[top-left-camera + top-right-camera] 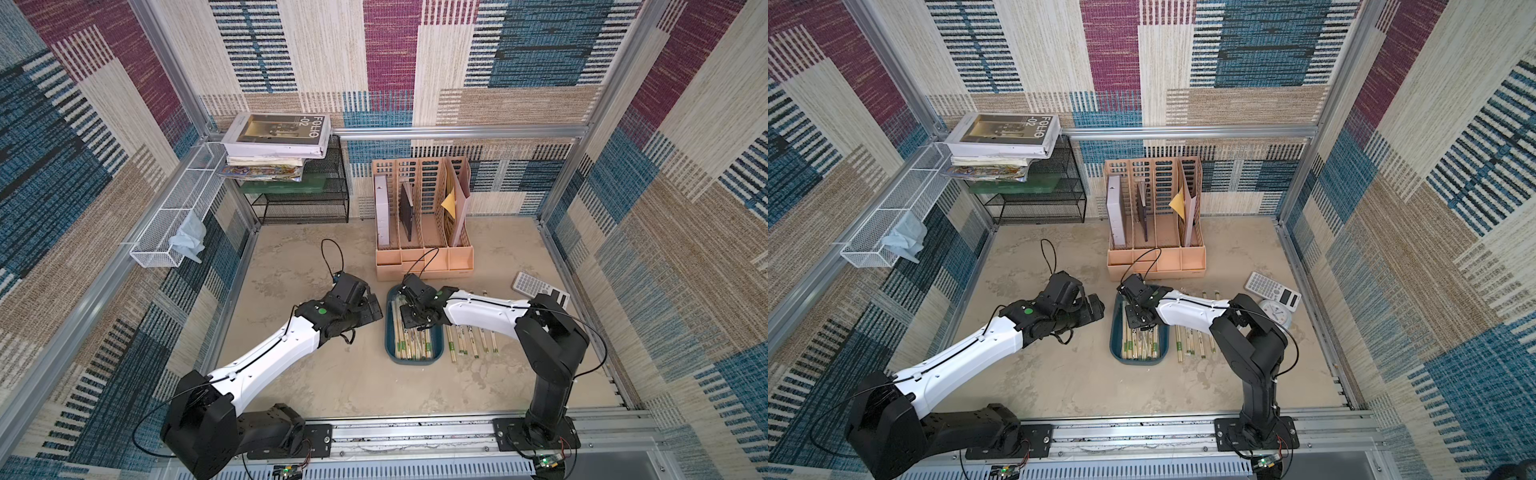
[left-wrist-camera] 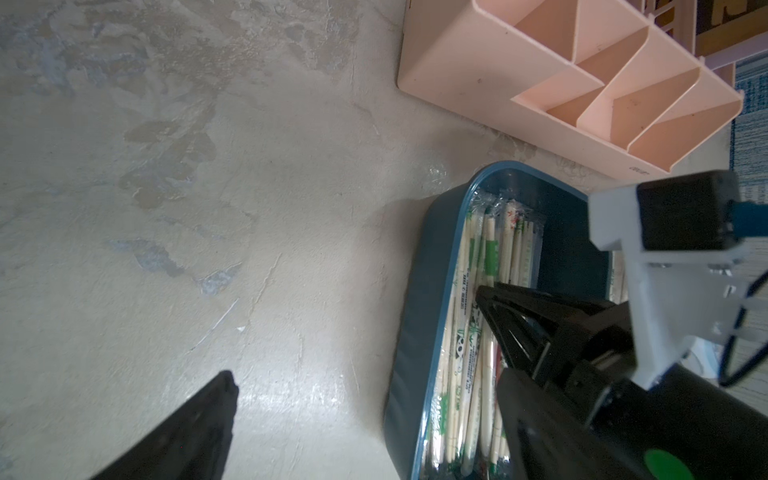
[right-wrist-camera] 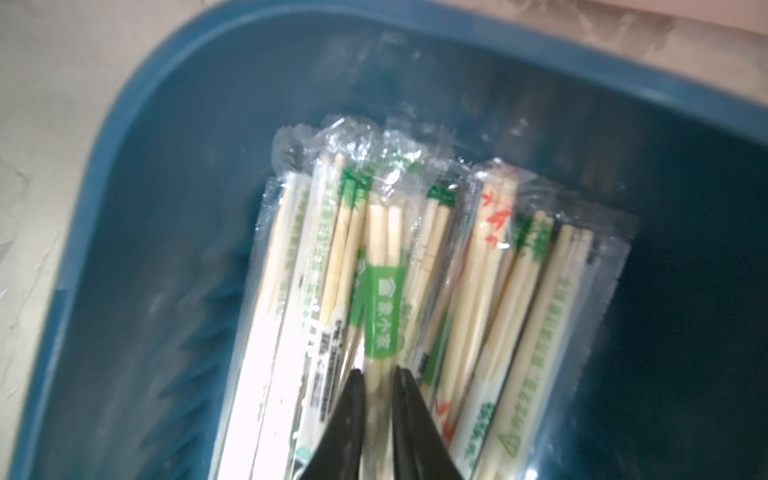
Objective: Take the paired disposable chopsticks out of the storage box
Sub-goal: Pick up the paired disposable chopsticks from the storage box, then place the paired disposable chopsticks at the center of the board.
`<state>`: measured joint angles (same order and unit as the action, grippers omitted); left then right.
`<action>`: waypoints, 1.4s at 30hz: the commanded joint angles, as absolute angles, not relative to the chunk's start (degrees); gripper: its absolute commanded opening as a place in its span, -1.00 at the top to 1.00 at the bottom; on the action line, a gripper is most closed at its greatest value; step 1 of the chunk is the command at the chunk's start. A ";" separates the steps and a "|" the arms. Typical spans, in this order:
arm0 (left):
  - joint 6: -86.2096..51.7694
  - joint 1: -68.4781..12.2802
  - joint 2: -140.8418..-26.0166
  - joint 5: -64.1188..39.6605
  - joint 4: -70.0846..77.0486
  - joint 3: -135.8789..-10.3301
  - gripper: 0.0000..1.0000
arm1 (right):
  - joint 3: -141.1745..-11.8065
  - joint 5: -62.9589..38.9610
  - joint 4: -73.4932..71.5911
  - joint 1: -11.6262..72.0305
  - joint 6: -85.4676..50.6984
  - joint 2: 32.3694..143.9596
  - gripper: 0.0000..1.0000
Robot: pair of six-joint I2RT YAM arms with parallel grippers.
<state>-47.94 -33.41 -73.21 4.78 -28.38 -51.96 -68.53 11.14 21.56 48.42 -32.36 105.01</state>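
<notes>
The storage box [image 1: 390, 353] [image 1: 1115, 353] is a dark teal tray in mid-table, holding several paired disposable chopsticks [image 1: 415, 347] [image 1: 1140, 347] in clear wrappers. More pairs [image 1: 469, 340] [image 1: 1192, 343] lie in a row on the table just right of the box. My right gripper [image 1: 405, 318] [image 3: 378, 370] reaches down into the box [image 3: 166, 166], its two black fingers part open over one pair with a green band [image 3: 382, 307]. My left gripper [image 1: 374, 309] [image 2: 365, 382] hovers wide open beside the box's left wall [image 2: 419, 311], holding nothing.
A peach file organizer [image 1: 424, 257] stands just behind the box. A black mesh rack [image 1: 307, 199] with stacked books [image 1: 276, 137] fills the back left corner. A calculator [image 1: 536, 286] and a small clock [image 1: 1275, 313] lie at the right. A white wire basket [image 1: 174, 216] hangs on the left wall.
</notes>
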 commanded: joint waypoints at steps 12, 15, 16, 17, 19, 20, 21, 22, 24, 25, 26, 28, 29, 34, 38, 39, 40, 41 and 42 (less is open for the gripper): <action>-47.83 -32.78 -72.38 4.71 -27.72 -51.80 -0.98 | -69.26 10.38 21.89 47.98 -33.33 99.94 0.66; -47.82 -32.74 -72.37 4.71 -27.68 -51.77 -0.98 | -69.93 10.42 21.93 47.60 -33.44 99.14 0.67; -47.77 -32.74 -72.38 4.58 -27.69 -51.79 -0.98 | -70.19 10.55 22.09 47.55 -33.40 98.85 0.67; -47.75 -32.65 -72.40 4.65 -27.69 -51.77 -0.98 | -70.39 10.65 22.25 47.46 -33.27 98.58 0.67; -47.70 -32.67 -72.48 4.46 -27.50 -51.77 -0.98 | -70.75 10.91 22.45 47.15 -33.21 97.78 0.67; -47.66 -32.67 -72.57 4.36 -27.51 -51.77 -0.98 | -70.91 10.90 22.57 46.95 -33.16 97.44 0.67; -47.57 -32.69 -72.53 4.33 -27.36 -51.86 -0.98 | -71.01 10.97 22.53 46.72 -33.09 96.99 0.67; -47.49 -32.67 -72.51 4.23 -27.33 -51.88 -0.98 | -71.10 11.09 22.54 46.52 -33.12 96.53 0.67; -47.44 -32.70 -72.74 3.94 -27.25 -51.93 -0.98 | -71.34 11.18 22.67 46.00 -33.01 95.66 0.67; -47.33 -32.70 -72.78 3.82 -27.25 -52.08 -0.98 | -71.45 11.32 22.74 45.73 -32.95 95.24 0.67; -47.35 -32.70 -72.78 3.79 -27.25 -52.03 -0.99 | -71.52 11.34 22.74 45.51 -32.88 94.83 0.67; -47.31 -32.70 -72.88 3.69 -27.16 -52.12 -0.98 | -71.63 11.42 22.93 44.94 -32.71 93.82 0.67; -47.29 -32.73 -72.91 3.58 -27.03 -52.10 -0.98 | -71.74 11.43 22.94 44.75 -32.58 93.55 0.67; -47.37 -32.70 -73.10 3.31 -26.81 -52.11 -0.98 | -71.90 11.08 22.90 44.22 -32.32 92.37 0.68; -47.42 -32.69 -73.21 3.14 -26.80 -52.12 -0.98 | -71.42 10.55 22.57 44.30 -32.43 92.52 0.73; -47.37 -32.70 -73.36 3.14 -26.72 -52.13 -0.99 | -71.21 10.47 22.41 44.33 -32.50 92.53 0.73; -47.37 -32.69 -73.34 3.14 -26.71 -52.12 -0.99 | -71.04 10.37 22.28 44.30 -32.52 92.53 0.74; -47.37 -32.70 -73.33 3.16 -26.65 -52.12 -0.98 | -70.93 10.44 22.16 44.30 -32.52 92.53 0.75; -47.38 -32.70 -73.45 3.01 -26.62 -52.12 -0.99 | -70.84 10.37 22.14 44.31 -32.57 92.54 0.75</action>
